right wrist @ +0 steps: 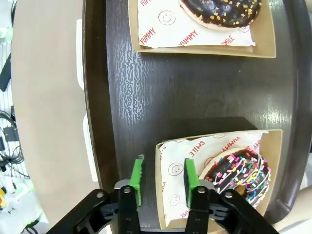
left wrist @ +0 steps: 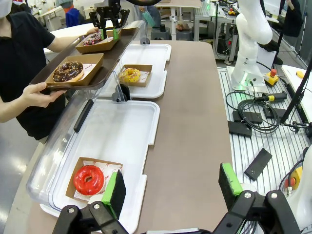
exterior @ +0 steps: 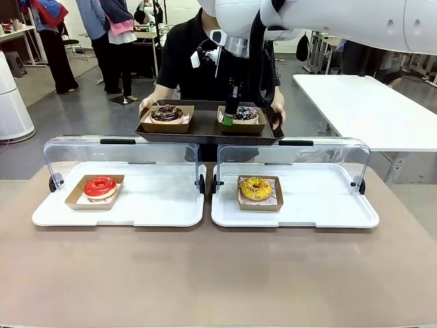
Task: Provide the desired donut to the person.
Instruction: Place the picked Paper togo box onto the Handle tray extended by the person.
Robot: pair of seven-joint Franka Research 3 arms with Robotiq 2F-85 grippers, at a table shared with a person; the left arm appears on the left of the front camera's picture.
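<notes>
White rounded robot arm (exterior: 355, 20) with black cabling, black two-finger end effector (right wrist: 163, 183) with green pads, second black end effector (left wrist: 170, 192) likewise green-padded, person (exterior: 205, 61) in black short-sleeved T-shirt

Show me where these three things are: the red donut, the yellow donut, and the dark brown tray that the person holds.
red donut (exterior: 100, 185), front view, on its glazed ring.
yellow donut (exterior: 255, 188), front view, on its top glaze.
dark brown tray (exterior: 205, 126), front view, on the bare middle between the two boxes.

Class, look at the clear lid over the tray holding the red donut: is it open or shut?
Open. The clear lid stands raised behind the white tray, leaving the red donut uncovered.
</notes>
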